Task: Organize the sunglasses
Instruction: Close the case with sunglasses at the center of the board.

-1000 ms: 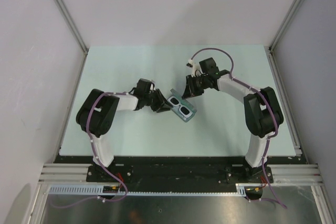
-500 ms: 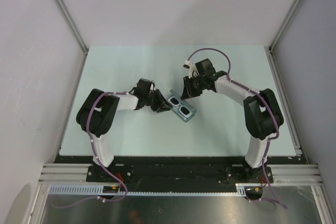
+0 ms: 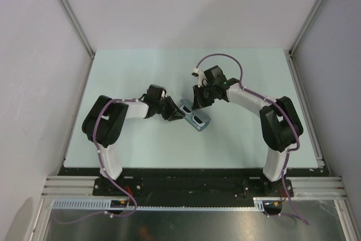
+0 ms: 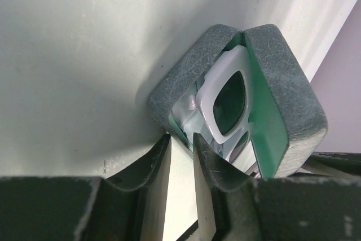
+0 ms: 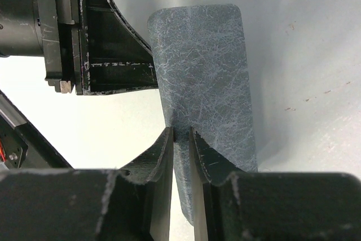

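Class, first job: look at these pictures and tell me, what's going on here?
Two arms are packing the sunglasses away. They lie inside the grey case on the table. The right gripper pinches the edge of the lid, which stands partly raised over them. The left gripper sits at the case's corner, jaws narrow; whether it grips the case cannot be told. The case is not yet shut.

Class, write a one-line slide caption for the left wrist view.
White sunglasses nestle in a half-open grey felt case, left gripper at its edge.
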